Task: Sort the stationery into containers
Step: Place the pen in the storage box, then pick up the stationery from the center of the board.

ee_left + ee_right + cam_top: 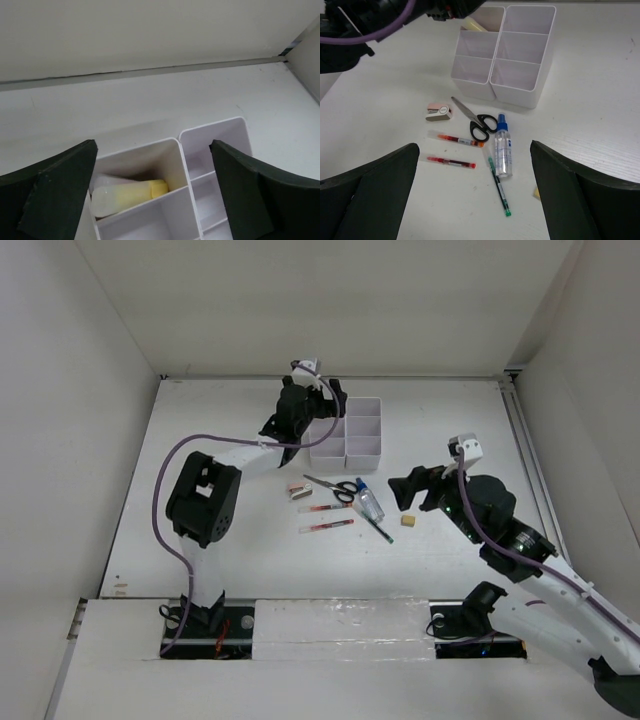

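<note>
The white six-compartment container (352, 432) stands at the table's back centre. My left gripper (316, 390) hangs open and empty over its back-left compartment; in the left wrist view (152, 146) a yellow-capped translucent bottle (127, 196) lies in that compartment (175, 150). In front lie black-handled scissors (335, 487), a blue-capped clear bottle (371, 505), two red pens (325, 508) (325, 526), a dark green-tipped pen (378, 528), a pink-and-white stapler (299, 490) and a small yellow eraser (408, 521). My right gripper (412, 486) is open and empty, above the table to the right of the bottle (503, 150).
The right wrist view shows the scissors (475, 120), both red pens (460, 140) (451, 162), the green-tipped pen (497, 185) and the pink stapler (439, 112) in front of the container (520, 95). White walls enclose the table on three sides.
</note>
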{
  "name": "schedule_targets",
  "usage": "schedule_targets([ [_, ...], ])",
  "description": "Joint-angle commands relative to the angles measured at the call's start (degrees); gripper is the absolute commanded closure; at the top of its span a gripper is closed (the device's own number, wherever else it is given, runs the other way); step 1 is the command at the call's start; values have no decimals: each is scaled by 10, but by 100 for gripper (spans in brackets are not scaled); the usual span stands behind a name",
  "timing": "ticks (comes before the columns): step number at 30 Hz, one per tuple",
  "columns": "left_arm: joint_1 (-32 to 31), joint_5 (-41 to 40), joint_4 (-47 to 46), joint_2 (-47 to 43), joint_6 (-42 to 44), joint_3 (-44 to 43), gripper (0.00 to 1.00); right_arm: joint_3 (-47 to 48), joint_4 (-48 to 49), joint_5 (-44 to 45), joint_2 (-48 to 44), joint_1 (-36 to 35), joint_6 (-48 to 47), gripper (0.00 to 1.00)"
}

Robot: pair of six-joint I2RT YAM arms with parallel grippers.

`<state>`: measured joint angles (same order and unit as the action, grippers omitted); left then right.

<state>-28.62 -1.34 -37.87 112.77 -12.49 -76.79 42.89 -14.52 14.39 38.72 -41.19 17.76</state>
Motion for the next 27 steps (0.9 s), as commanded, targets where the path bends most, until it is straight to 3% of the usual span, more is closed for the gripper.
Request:
schedule_targets([
  [1, 3, 16, -46, -101, -33, 16, 0, 7, 17, -18, 19, 4, -4, 1],
  [10, 3, -73, 247, -226, -111, -49, 0, 2, 44, -110, 94, 4, -32, 1],
  [17, 15, -124, 432, -341, -224, -9, 0, 12, 29, -28, 176, 4, -4, 1],
  [23, 15, -100, 485, -465, -277, 104, 0, 43, 9, -50, 303, 33, -4, 10],
  [27, 15, -78, 474, -539, -255, 187, 0, 61, 20, -55, 371, 38, -4, 16],
])
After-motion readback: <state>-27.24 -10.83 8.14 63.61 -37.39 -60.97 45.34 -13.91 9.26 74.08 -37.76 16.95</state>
